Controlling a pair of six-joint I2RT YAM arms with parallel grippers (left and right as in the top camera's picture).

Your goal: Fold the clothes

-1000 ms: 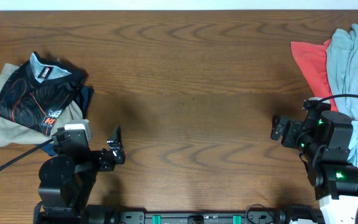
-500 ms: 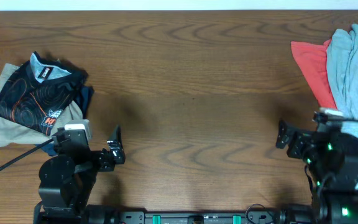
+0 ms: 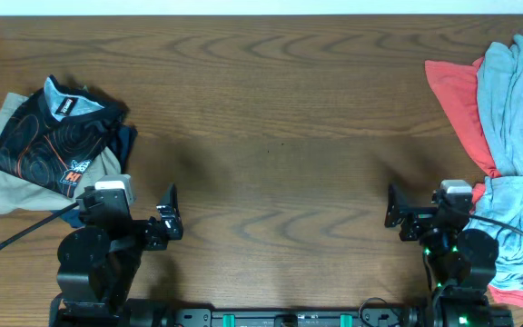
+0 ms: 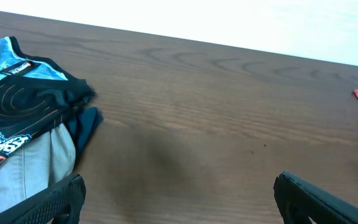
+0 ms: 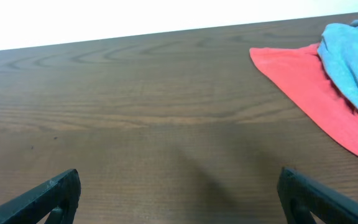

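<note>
The right gripper [image 3: 396, 207] has drawn back toward the near edge and slid a little left, away from the heap at the right; the left gripper [image 3: 168, 211] has not moved. In the wrist views, the fingers of each gripper sit at the two bottom corners, so both are spread wide and hold nothing.

The jersey [image 3: 57, 136] lies at the far left of the bench [image 3: 280, 109], bunched into a rough packet with its collar on the far side. It rests on a beige garment [image 3: 7, 186], and a dark blue cloth [image 3: 125, 138] peeks out at its right. Well apart at the right end are a red cloth [image 3: 457, 91] and a light blue cloth [image 3: 516, 82].

The jersey looks thin and limp, probably a slick sports fabric: light, not fragile, likely to sag and slide rather than keep a crease. The best hold is probably a pinch on an outer edge, at the shoulder seams or the hem corners. The pinch should be shallow, so the beige garment underneath does not come up with it
</note>
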